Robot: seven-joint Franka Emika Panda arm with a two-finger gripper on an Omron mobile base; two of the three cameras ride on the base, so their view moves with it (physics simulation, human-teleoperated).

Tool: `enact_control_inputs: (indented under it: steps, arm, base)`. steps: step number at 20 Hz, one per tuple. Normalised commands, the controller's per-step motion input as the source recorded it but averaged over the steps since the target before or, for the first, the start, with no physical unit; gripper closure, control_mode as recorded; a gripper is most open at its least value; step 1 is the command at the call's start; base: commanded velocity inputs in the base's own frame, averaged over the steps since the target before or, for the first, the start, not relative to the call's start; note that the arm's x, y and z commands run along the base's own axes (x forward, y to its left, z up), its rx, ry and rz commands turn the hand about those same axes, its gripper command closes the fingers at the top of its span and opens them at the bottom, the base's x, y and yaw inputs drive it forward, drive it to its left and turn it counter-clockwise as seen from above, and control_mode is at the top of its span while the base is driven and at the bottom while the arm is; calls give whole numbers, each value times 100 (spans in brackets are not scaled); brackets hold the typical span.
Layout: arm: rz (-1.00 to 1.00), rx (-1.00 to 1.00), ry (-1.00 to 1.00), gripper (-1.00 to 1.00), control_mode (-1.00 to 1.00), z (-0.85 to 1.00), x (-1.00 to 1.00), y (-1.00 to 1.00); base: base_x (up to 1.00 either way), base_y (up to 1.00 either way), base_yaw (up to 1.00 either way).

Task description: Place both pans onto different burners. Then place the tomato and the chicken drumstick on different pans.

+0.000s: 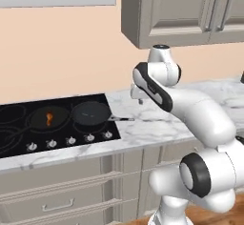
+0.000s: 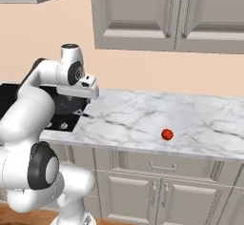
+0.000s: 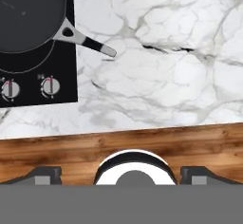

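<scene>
Two pans sit on separate burners of the cooktop [image 1: 14,138]: the left pan [image 1: 49,117] holds the chicken drumstick [image 1: 48,119], the right pan [image 1: 90,112] is empty. The tomato [image 2: 167,134] lies on the marble table [image 2: 143,119], well apart from the cooktop. The gripper [image 3: 121,175] hangs above the table's front edge, jaws released and holding nothing.

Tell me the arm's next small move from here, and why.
Probably swing toward the tomato, which lies on the marble counter away from the cooktop. The drumstick already sits in one pan, the other pan is empty, and the gripper is open, holding nothing.
</scene>
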Motion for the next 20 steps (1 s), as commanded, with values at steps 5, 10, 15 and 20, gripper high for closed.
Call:
enact_control_inputs:
  steps: [5, 10, 15, 20]
  arm:
    - [0, 0, 0, -100, 100, 0, 0, 0]
    - [0, 0, 0, -100, 100, 0, 0, 0]
    - [0, 0, 0, -100, 100, 0, 0, 0]
    - [0, 0, 0, -100, 100, 0, 0, 0]
  base:
    - [49, 11, 0]
    - [33, 52, -3]
    - [44, 20, -2]
    - [39, -25, 0]
